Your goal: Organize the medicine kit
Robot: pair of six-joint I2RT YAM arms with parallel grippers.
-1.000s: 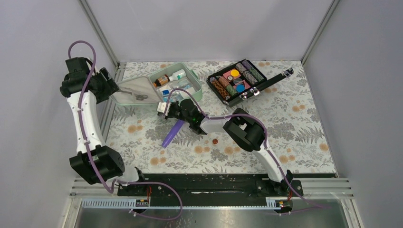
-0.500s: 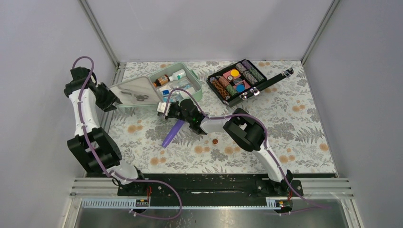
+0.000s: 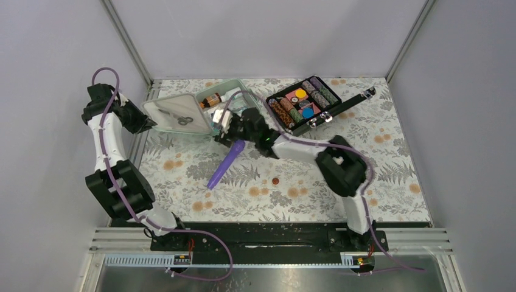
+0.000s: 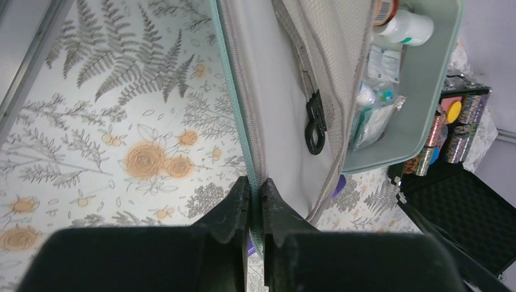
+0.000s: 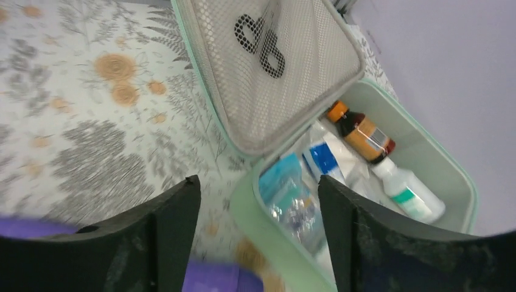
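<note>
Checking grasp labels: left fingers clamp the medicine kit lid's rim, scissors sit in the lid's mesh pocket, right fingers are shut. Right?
One part is wrong: the right fingers are spread open with nothing between them, as the right wrist view shows. The rest stands: the left fingers clamp the rim of the medicine kit lid, and the scissors sit in its mesh pocket.

Legible text: none. Amber bottle (image 5: 360,134) in medicine kit (image 5: 426,146): pale label, print too small to read. White bottle (image 5: 409,193): teal-banded label, wording blurred. Blue-and-white packet (image 5: 322,159): no lettering can be made out
</note>
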